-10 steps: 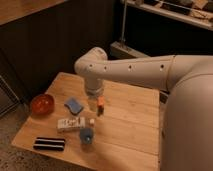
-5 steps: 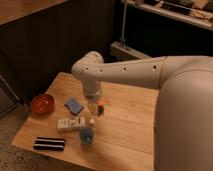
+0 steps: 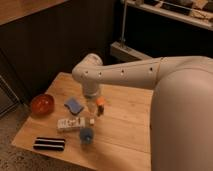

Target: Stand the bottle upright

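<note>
The bottle (image 3: 75, 123) is small, white and boxy with dark label marks. It lies on its side on the wooden table (image 3: 125, 130), cap end to the right. My gripper (image 3: 92, 106) hangs from the white arm just above and behind the bottle's cap end, next to the orange stick-shaped object (image 3: 100, 104). It is apart from the bottle.
A small round blue cup (image 3: 86, 135) stands just in front of the bottle. A blue sponge (image 3: 74, 105) lies behind it. A red bowl (image 3: 42, 104) sits at the left and a black striped bar (image 3: 49, 144) near the front left edge. The big white arm fills the right side.
The arm's wrist has shifted left and slightly down, bringing the gripper closer to the bottle. The objects on the table have not moved.
</note>
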Controlling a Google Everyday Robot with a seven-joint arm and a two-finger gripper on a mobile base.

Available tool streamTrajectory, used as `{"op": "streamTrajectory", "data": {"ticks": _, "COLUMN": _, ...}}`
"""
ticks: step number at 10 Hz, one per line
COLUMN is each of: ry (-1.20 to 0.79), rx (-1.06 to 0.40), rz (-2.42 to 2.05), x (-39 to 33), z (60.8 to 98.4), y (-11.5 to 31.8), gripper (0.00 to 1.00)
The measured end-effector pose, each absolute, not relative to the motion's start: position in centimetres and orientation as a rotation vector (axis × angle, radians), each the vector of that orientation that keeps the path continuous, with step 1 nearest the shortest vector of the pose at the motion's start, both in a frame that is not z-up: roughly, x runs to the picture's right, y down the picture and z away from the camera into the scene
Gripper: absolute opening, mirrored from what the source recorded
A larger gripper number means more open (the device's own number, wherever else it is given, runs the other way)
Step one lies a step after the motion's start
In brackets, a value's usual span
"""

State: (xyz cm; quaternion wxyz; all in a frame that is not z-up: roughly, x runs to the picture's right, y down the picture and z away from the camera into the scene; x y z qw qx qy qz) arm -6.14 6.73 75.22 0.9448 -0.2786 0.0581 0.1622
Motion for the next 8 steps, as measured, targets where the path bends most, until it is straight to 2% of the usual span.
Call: {"op": "streamTrajectory", "data": {"ticks": 8, "ry": 0.074, "rx": -0.562, "rz": 0.218, "x": -7.5, "z": 74.8, "y": 6.9, "gripper": 0.65}}
